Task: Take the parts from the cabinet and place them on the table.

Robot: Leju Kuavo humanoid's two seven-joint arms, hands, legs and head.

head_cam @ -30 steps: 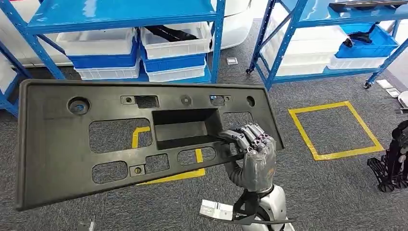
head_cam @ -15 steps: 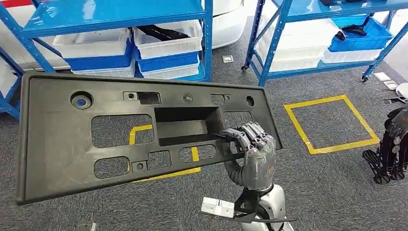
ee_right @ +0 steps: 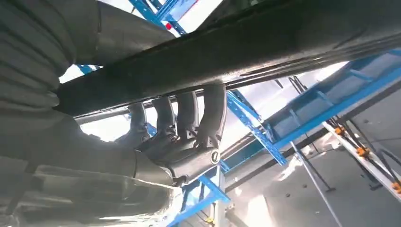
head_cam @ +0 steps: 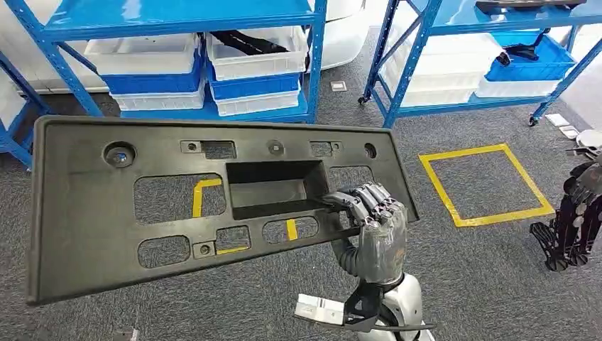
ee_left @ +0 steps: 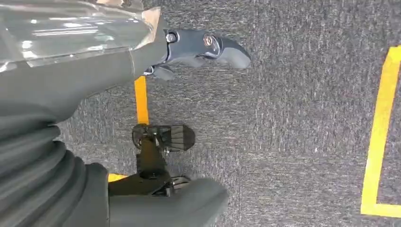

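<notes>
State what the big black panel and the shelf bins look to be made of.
Black panel: likely moulded plastic, matte and slightly grainy, with formed cutouts and a recessed pocket. Shelf bins: probably smooth plastic, white and blue, stacked, with a faint sheen.

I count one black plastic panel (head_cam: 177,206), three blue shelving racks (head_cam: 177,18) on the carpet, and two yellow taped squares (head_cam: 486,186), one partly hidden by the panel. On the middle rack's lower shelf, two stacks of white and blue bins (head_cam: 257,67).
</notes>
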